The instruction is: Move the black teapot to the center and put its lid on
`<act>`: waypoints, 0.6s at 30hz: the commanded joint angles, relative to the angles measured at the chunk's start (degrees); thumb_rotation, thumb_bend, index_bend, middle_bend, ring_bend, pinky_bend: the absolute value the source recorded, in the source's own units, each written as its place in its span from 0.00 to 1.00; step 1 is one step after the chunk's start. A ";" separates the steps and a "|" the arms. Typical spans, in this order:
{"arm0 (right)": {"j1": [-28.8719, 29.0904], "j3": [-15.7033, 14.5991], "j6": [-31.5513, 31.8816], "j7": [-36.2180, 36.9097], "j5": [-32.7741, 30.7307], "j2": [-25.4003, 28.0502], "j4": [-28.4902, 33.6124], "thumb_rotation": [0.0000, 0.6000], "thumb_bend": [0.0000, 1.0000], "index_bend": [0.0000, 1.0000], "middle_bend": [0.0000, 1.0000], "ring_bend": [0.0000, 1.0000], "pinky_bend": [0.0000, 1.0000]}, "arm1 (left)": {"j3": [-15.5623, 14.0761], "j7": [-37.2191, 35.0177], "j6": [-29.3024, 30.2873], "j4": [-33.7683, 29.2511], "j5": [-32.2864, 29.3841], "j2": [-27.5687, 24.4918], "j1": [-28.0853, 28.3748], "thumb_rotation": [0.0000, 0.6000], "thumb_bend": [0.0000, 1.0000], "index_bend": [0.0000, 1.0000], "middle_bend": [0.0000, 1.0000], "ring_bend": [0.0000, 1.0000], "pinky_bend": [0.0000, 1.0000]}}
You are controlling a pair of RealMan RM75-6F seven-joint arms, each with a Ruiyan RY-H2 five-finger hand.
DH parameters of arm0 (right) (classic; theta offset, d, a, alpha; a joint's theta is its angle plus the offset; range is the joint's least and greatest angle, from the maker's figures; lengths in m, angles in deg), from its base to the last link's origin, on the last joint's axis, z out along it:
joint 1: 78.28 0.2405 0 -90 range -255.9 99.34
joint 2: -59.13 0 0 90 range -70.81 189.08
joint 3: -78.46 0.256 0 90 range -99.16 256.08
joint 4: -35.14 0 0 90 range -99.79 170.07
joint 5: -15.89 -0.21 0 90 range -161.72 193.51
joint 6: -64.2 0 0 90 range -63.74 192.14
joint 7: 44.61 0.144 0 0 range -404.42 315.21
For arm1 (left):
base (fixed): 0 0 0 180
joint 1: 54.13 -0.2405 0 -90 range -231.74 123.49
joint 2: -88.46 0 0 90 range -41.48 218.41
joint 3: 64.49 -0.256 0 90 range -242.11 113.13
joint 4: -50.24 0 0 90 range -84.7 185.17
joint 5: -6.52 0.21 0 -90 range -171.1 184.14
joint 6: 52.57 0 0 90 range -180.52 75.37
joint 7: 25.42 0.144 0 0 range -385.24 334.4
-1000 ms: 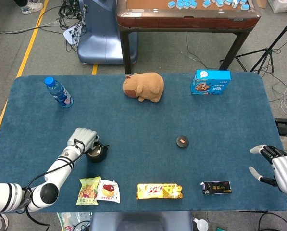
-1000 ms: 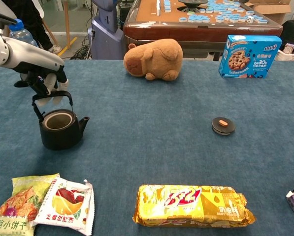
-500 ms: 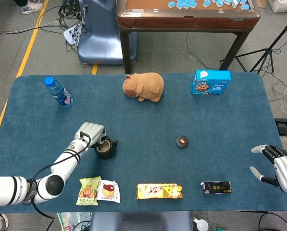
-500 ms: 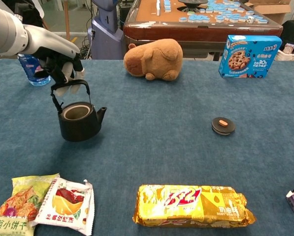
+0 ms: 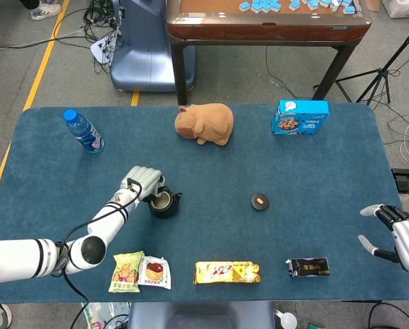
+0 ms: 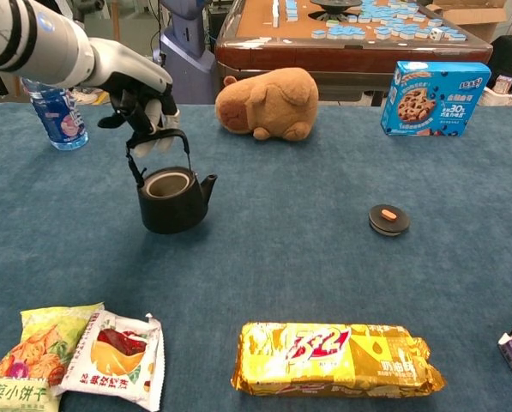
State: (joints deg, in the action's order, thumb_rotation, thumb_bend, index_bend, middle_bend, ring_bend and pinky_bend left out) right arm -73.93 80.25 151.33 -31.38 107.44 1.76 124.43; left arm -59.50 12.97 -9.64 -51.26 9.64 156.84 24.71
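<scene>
The left hand (image 6: 144, 107) grips the arched handle of the black teapot (image 6: 173, 199), fingers curled tightly around the top of the handle, and the pot hangs upright beneath it with its mouth open and its spout pointing toward the robot's right. In the head view the teapot (image 5: 164, 203) sits left of the table's middle — whether its base touches the blue table (image 5: 314, 171) or hangs just above it cannot be told. Its lid (image 6: 388, 220), a black disc with an orange knob, lies flat on the cloth well to the right of the pot, apart from everything else. The right hand (image 5: 396, 233) shows only in the head view, at the table's right edge, fingers spread and holding nothing. Along the far side stand a water bottle (image 6: 59, 114), a brown plush animal (image 6: 268, 104) and a blue cookie box (image 6: 435, 97). Along the near edge lie two snack packets (image 6: 80, 354) side by side and touching, a yellow wrapped bar (image 6: 334, 358) in the middle, and a small dark packet (image 5: 307, 267) — just beside the right hand.
</scene>
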 commanded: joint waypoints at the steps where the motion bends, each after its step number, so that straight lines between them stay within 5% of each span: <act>1: 0.05 0.02 -0.14 0.17 -0.11 0.04 -0.09 1.00 0.26 0.37 0.37 0.32 0.43 | 0.00 -0.87 -0.92 2.11 -0.57 1.59 1.06 1.00 0.99 0.57 0.77 0.50 0.74; 18: -0.01 0.17 -0.10 1.64 -0.47 0.14 -0.75 1.00 0.26 0.37 0.37 0.32 0.43 | -1.07 -1.93 -2.35 9.94 -4.54 8.26 6.38 1.00 0.99 0.58 0.77 0.50 0.74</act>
State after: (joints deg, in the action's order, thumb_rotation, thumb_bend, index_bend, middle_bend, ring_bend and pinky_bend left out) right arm -73.95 80.43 151.24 -29.76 106.97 1.91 123.71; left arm -60.46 10.94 -12.14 -41.74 5.47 164.67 30.69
